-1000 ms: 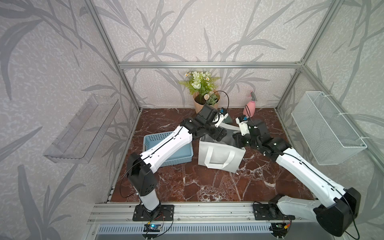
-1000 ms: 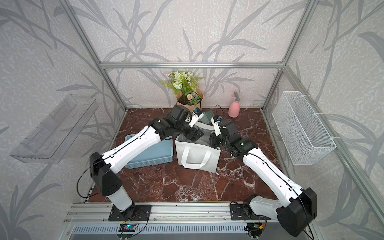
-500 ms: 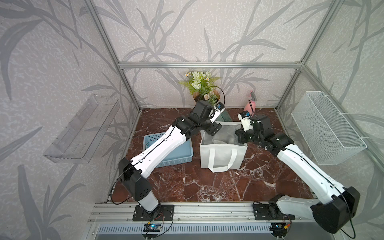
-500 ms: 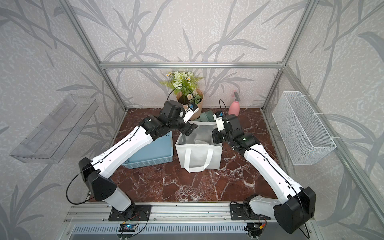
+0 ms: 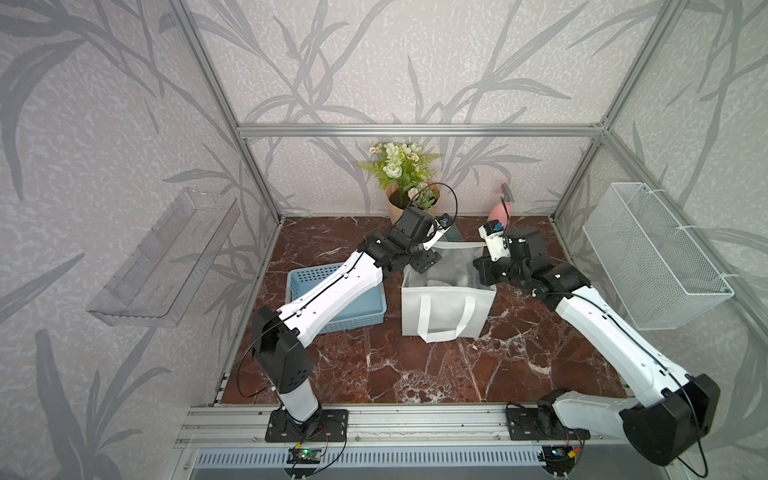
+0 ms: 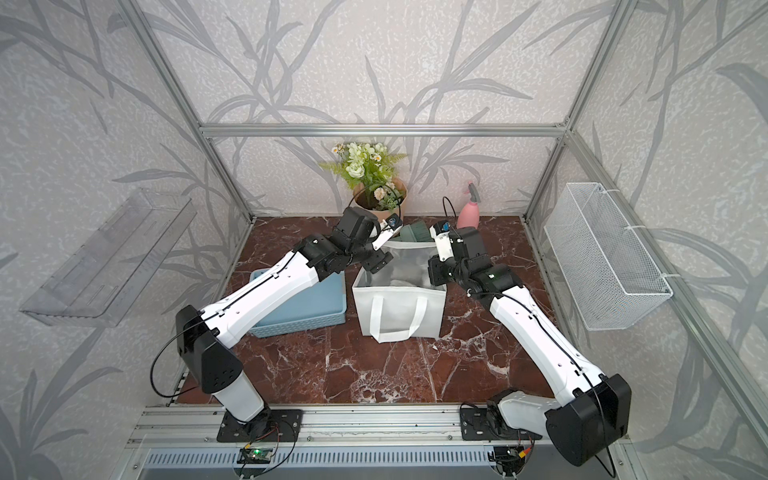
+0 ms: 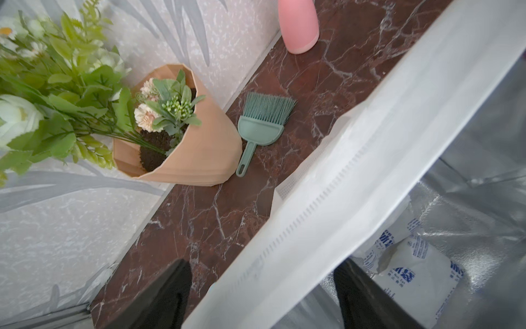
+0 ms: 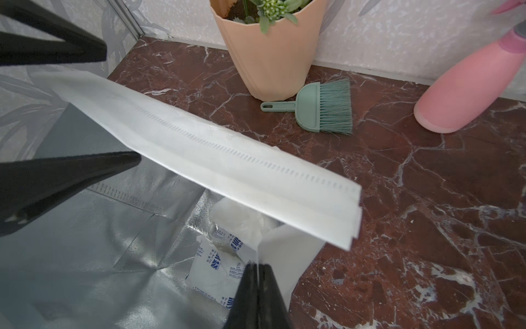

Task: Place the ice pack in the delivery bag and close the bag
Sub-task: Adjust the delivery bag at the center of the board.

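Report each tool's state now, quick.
Left tool: open, astride the rim of the delivery bag, gripping nothing.
Right tool: shut on the delivery bag's top edge.

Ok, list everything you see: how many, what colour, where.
delivery bag: one, white with silver lining, mid-table
ice pack: at least one, white with blue print, on the bag's floor
basket: one, blue, beside the bag
flower pot: one, peach, green and white flowers, back wall
hand brush: one, green, lying beside the pot
spray bottle: one, pink, back wall
shelf: one, clear, on the left wall
wire basket: one, white, on the right wall
table: one, red-brown marble
left gripper: black jaws open, astride the bag's rim
right gripper: black jaws shut on the bag's edge
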Motion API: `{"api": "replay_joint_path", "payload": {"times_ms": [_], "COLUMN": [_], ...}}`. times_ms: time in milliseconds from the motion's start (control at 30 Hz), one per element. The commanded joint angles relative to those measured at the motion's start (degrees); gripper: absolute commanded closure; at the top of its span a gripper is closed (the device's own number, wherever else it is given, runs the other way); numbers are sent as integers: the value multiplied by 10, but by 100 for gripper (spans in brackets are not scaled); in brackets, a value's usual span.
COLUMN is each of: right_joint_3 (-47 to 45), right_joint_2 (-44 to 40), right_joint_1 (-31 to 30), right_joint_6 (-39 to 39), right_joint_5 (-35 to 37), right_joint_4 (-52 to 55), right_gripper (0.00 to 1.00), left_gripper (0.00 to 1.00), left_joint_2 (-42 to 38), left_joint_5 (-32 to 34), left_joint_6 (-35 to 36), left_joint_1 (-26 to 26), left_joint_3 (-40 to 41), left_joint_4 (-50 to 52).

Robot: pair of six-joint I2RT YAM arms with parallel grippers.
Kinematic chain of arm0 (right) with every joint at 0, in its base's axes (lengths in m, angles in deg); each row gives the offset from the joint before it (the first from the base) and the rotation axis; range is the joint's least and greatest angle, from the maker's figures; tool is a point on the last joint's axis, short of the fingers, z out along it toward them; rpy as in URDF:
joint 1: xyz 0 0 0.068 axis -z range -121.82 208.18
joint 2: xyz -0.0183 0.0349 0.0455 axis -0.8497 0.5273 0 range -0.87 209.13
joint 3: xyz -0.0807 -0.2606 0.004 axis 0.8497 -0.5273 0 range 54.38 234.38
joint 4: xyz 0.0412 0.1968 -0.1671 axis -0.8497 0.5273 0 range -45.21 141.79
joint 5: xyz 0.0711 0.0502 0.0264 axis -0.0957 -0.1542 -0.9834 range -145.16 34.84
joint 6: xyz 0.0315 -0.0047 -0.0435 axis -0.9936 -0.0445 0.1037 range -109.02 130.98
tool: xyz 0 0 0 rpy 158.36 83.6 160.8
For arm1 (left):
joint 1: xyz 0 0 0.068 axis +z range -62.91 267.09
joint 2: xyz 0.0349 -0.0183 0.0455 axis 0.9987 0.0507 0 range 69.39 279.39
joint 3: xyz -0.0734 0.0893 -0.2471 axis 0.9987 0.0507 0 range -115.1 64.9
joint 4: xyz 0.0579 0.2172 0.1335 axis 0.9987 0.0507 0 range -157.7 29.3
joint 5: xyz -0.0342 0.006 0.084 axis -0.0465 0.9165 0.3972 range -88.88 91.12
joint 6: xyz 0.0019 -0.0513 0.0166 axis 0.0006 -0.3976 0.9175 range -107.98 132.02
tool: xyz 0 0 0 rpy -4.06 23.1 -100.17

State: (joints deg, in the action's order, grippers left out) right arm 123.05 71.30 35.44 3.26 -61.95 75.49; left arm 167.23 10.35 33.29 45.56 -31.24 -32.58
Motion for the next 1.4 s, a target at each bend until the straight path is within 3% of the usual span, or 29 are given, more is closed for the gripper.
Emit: {"api": "replay_joint_path", "payload": {"times_ms": [0,133,233,567,867,933,1000,1133,1367], "right_joint_3": [35,58,66,149,231,249,263,264,146], "right_joint_2": [19,45,61,151,234,245,250,225,91], "right_joint_1": [17,30,39,60,65,65,65,64,52], "right_joint_6": [27,49,55,85,102,101,94,70,7], "right_joint_5": [-9,-5,-8,-48,-115,-121,-130,-133,-88], "right_joint_4": [-10,-23,-45,-43,-29,-23,-18,-23,-73], "right_gripper": [94,96,100,100,99,93,78,56,52], "left_gripper": [19,34,34,34,30,29,29,28,30], "left_joint_2": [-9,-17,-20,-27,-34,-38,-41,-41,-50], "left_joint_5": [15,-44,-91,-231,-206,-195,-181,-152,-131], "left_joint_6": [-5,-35,-60,-138,-158,-157,-158,-170,-189], "left_joint_1": [2,2,1,-7,-13,-13,-13,-11,-10], "left_joint_3": [14,4,3,-10,-12,-16,-24,-52,-71], "left_joint_4": [-6,21,37,60,73,78,87,113,149]}}
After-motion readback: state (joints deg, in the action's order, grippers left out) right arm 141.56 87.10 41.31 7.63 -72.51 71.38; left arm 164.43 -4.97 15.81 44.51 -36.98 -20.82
